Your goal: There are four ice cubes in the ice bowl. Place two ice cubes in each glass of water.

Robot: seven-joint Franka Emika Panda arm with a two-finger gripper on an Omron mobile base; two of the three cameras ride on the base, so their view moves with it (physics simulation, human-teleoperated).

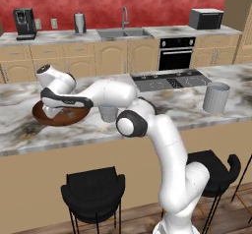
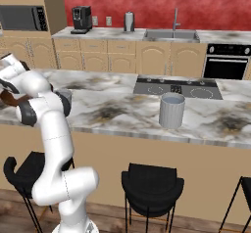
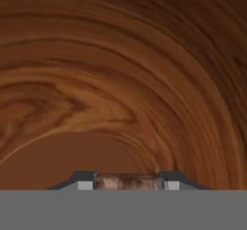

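Note:
My gripper reaches down into the ice bowl, a wide dark wooden bowl at the left of the island counter. The hand view looks close at the ice bowl's wood-grain inside. At its bottom edge my gripper is shut on a small translucent ice cube sitting between the two tips. One glass of water stands just right of the bowl, partly behind my arm. The taller glass stands far to the right; it is the glass in the middle of the right base view.
A black cooktop is set into the counter behind the glasses. Black stools stand under the counter's front edge. The back counter carries a sink, a steel kettle and a coffee machine.

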